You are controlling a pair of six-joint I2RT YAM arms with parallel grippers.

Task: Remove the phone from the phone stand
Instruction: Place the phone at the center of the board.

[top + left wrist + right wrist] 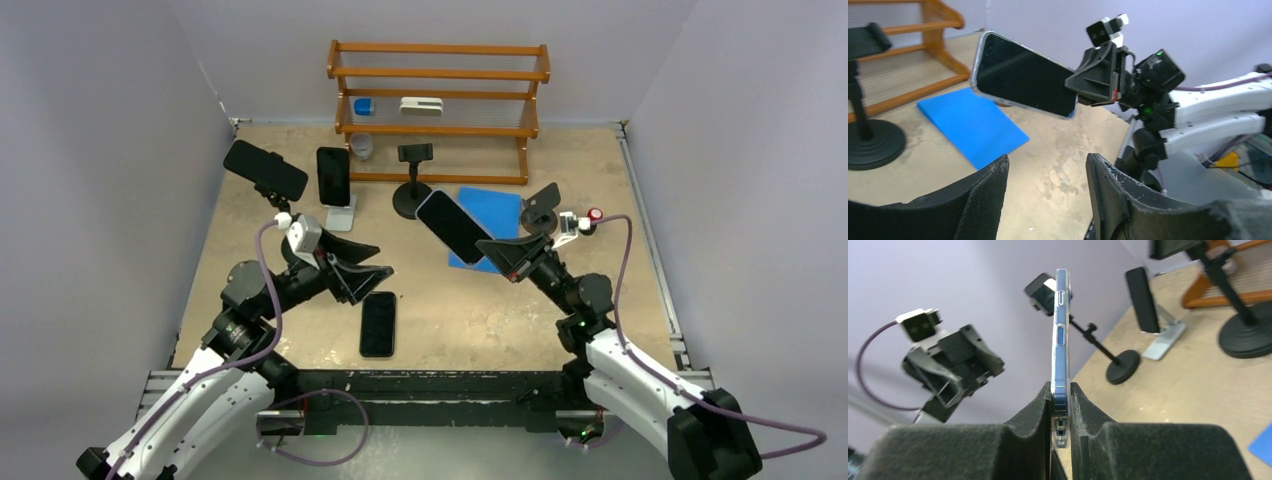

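The left tool [374, 262] stands partly spread with nothing between its coarse black foam pads [983, 200]. It hovers well above a glossy black slab phone [378, 323] lying flat on the scuffed tan counter [460, 330]. The right tool [488, 246] pinches the clear-cased phone [452, 226] by one end, tilted in the air over a blue mat [500, 208], clear of the round-based black stand [412, 196]. Only the right wrist view shows the thin edge, side buttons and translucent case of the held phone. Only the top view shows the flat phone.
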